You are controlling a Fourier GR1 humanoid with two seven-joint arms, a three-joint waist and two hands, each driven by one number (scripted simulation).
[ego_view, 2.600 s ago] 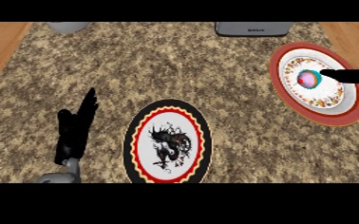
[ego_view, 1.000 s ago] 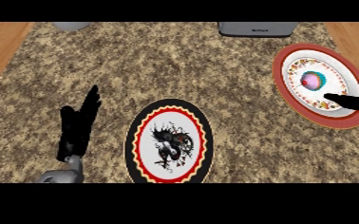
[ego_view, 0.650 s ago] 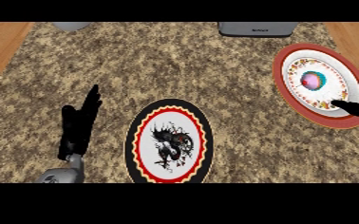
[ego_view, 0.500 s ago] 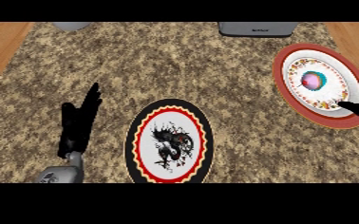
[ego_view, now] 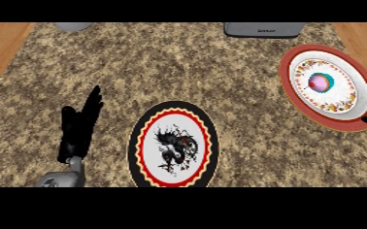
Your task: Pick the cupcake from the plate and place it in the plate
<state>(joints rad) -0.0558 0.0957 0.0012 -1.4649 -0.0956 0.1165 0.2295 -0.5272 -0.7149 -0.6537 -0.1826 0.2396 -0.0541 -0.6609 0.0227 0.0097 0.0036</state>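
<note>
The cupcake sits on the red-rimmed plate at the far right of the counter, roughly in the middle of that plate's pale floral centre. It looks upright with its pink top showing, though it is small enough here that I would not swear to its tilt. Nothing touches it.

Taking that red-rimmed plate as the marker, the black-rimmed plate with the dark figure on its white centre lies well apart from it, down and to the left, close to the near edge. It holds nothing.

So, as the things lie, the cupcake is on one plate and the other plate is bare. If the red-rimmed plate is the one it should leave, the carry across to the black-rimmed plate is what remains; if it is the one it should end on, the cupcake already lies as asked. The task sentence does not say which plate is which, and the view does not settle it.

The left hand rests farther left again, beyond the black-rimmed plate, fingers straight and pointing up, holding nothing. The right hand shows only as a dark fingertip at the right edge, by the red-rimmed plate's lower right rim.

A grey box sits at the back edge, up and left of the red-rimmed plate.
</note>
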